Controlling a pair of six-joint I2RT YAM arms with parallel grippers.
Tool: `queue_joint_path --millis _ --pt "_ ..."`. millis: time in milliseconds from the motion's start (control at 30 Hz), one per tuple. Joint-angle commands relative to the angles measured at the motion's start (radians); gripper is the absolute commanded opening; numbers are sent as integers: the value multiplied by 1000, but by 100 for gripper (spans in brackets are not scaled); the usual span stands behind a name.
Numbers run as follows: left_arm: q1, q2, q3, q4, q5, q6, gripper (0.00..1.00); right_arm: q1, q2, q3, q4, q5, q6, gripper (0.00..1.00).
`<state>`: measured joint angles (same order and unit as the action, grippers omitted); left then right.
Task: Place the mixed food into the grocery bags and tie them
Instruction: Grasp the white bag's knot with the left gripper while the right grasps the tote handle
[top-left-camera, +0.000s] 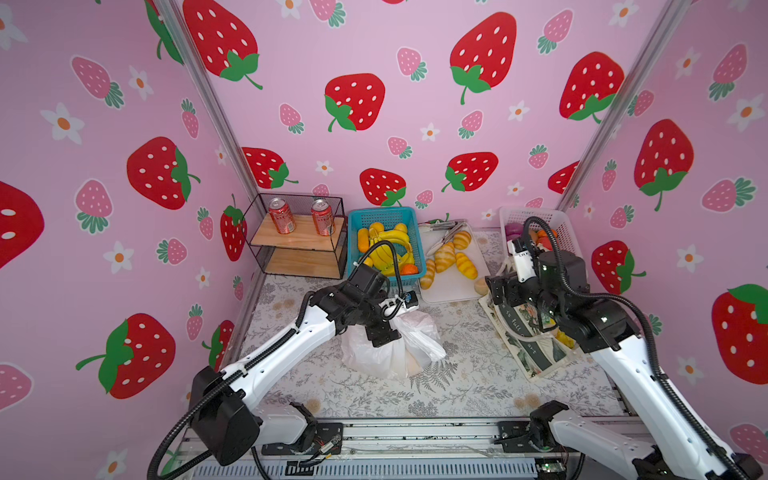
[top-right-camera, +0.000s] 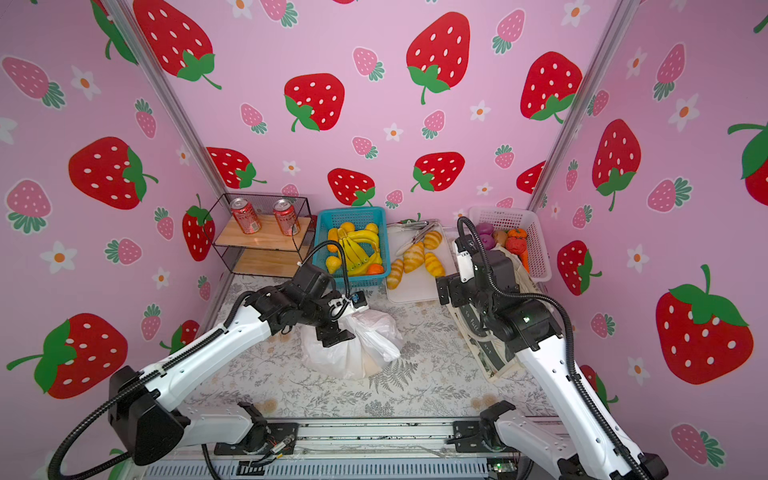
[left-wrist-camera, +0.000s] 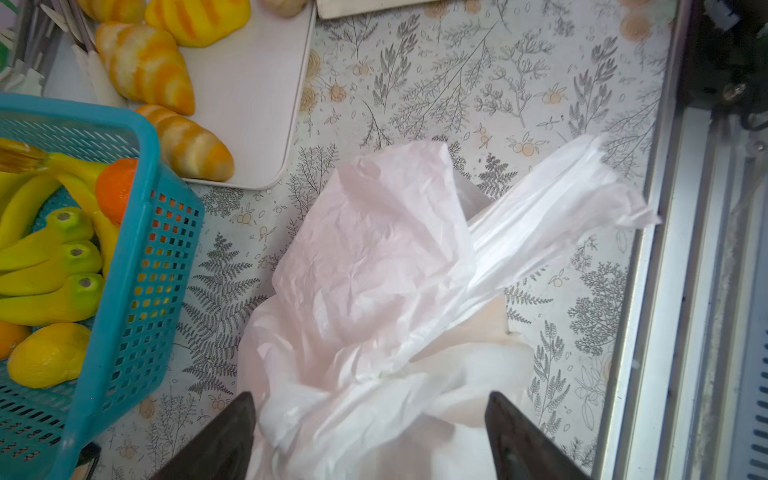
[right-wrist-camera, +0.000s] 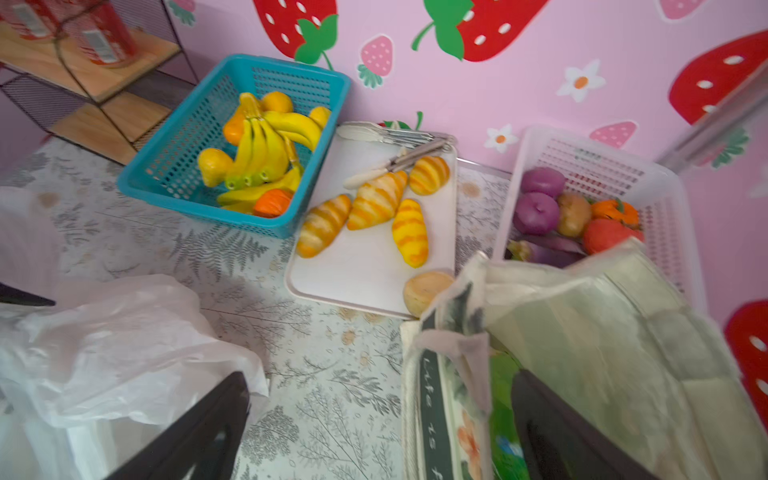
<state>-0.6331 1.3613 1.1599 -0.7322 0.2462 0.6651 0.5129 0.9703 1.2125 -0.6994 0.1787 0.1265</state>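
White plastic bag (top-left-camera: 390, 345) sits bunched mid-desk (top-left-camera: 465, 386), its gathered neck between the open jaws of the left tool (left-wrist-camera: 370, 399), seemingly ready for tying. To its right, the right tool (right-wrist-camera: 380, 376) hangs wide open over the rim of the canvas tote (right-wrist-camera: 582, 324).

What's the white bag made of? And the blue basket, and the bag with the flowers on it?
White bag: thin plastic film, probably; it is crinkled, slightly glossy and half see-through.
Blue basket: hard moulded plastic, it seems, with a smooth rim and a grid of holes.
Flowered bag: looks like woven cloth, matte cream, folding softly.
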Motion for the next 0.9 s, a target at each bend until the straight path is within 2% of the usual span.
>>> queue_joint_path --millis 0,133,267,467,667,800,867 --pt "-2 47 47 -8 -30 73 76 -29 -18 -64 -79 118 44 100" --pt "-11 77 47 17 32 17 58 -39 -5 -126 -60 142 72 98" --pt "-25 72 50 -32 47 -29 35 -46 13 -169 -59 159 84 89" --pt "-27 1 45 -134 36 -99 1 -50 28 -203 -53 121 91 62" --pt "-12 -132 15 -119 -70 -219 0 -50 28 -178 -69 26 59 32" --pt "43 -237 -14 -69 -143 -322 0 -49 25 -142 -83 -83 44 9" --pt "77 -289 -27 -43 -143 -362 0 -48 21 -133 -72 -150 45 3"
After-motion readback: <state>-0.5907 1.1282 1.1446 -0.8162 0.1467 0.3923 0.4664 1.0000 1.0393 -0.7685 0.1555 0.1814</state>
